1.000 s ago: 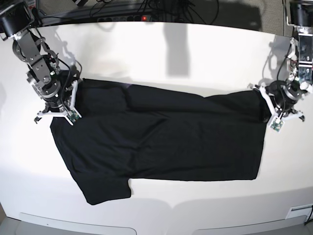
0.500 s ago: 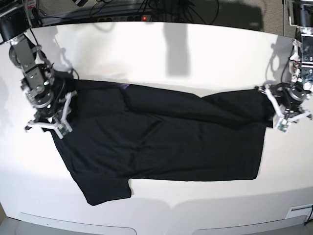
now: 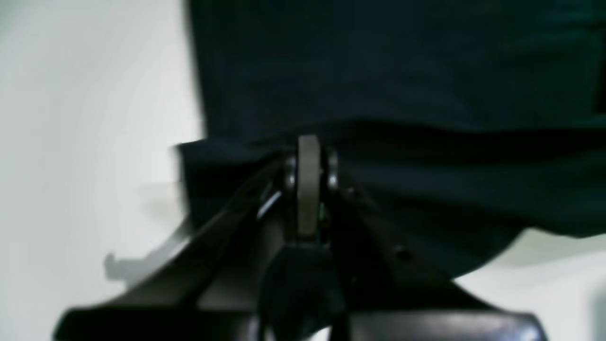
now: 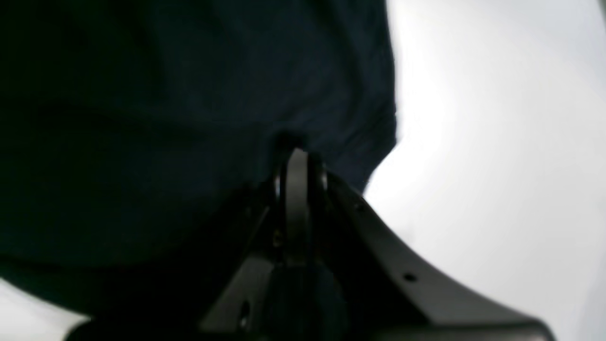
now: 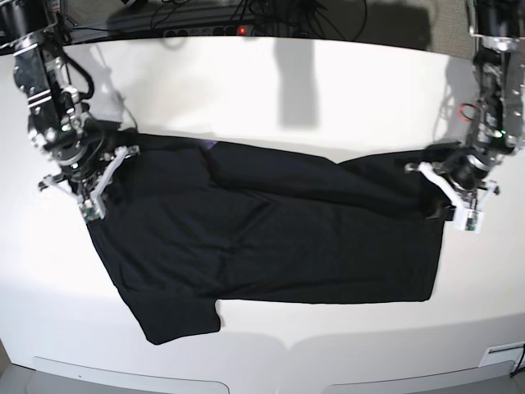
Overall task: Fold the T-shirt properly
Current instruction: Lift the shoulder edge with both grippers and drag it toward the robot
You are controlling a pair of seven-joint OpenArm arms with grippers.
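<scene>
The black T-shirt [image 5: 271, 238] lies spread across the white table, plain side up, with a sliver of purple print [image 5: 211, 145] showing at a fold near the top. My right gripper [image 5: 105, 182] is at the shirt's left edge, shut on the cloth [image 4: 199, 109]. My left gripper [image 5: 443, 190] is at the shirt's right edge, shut on the cloth [image 3: 378, 85], with a fold bunched up there. In both wrist views the fingers are pressed together with black fabric between them.
The white table [image 5: 279, 82] extends behind and in front of the shirt. Cables and a power strip [image 5: 213, 31] run along the back edge. A sleeve [image 5: 176, 316] lies flat at the front left.
My left gripper has moved inward to the left, dragging the right edge of the shirt. My right gripper has shifted up and back at the left edge. The upper fold has grown.
</scene>
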